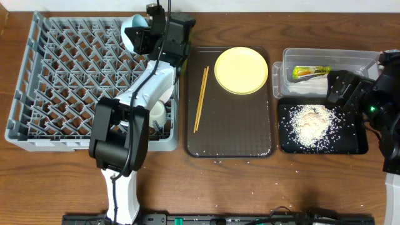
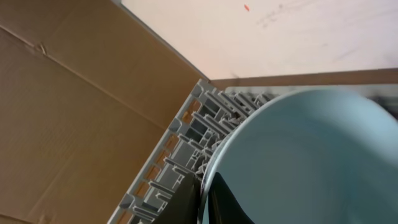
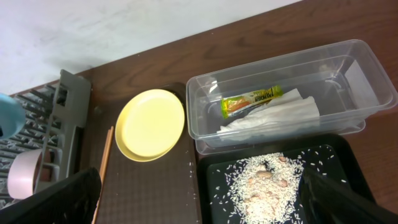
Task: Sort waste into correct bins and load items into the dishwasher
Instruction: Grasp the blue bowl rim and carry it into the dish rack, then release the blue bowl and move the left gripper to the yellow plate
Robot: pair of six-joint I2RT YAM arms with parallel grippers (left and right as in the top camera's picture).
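From above, the big grey dish rack (image 1: pixel 62 75) sits on the left of the counter (image 1: pixel 300 187). The left arm reaches over the rack's right side. The left fingers (image 1: pixel 142 37) hold the light-blue bowl (image 1: pixel 132 30) at the rack's far edge. A small white cup (image 1: pixel 158 112) sits in the rack near the arm. The brown tray (image 1: pixel 228 137) is just beside the rack, with the yellow plate (image 1: pixel 241 70) and the chopsticks (image 1: pixel 201 99) lying on it. On the right, the clear tub (image 1: pixel 294 59) holds the sachet (image 1: pixel 310 71) and the napkin (image 1: pixel 306 86). The black tray (image 1: pixel 356 140) touches the tub and holds the pile of rice (image 1: pixel 309 122). The right fingers (image 1: pixel 340 87) hang over that tray's far edge. From the left wrist, the bowl (image 2: pixel 311 162) fills the right side. The dark fingers (image 2: pixel 217 199) are clamped on its rim, one inside and one outside. The rack and brown cardboard (image 2: pixel 74 112) are behind. From the right wrist, the right fingers (image 3: pixel 62 199) are wide apart, holding nothing. The tub, the rice and the plate lie below them.
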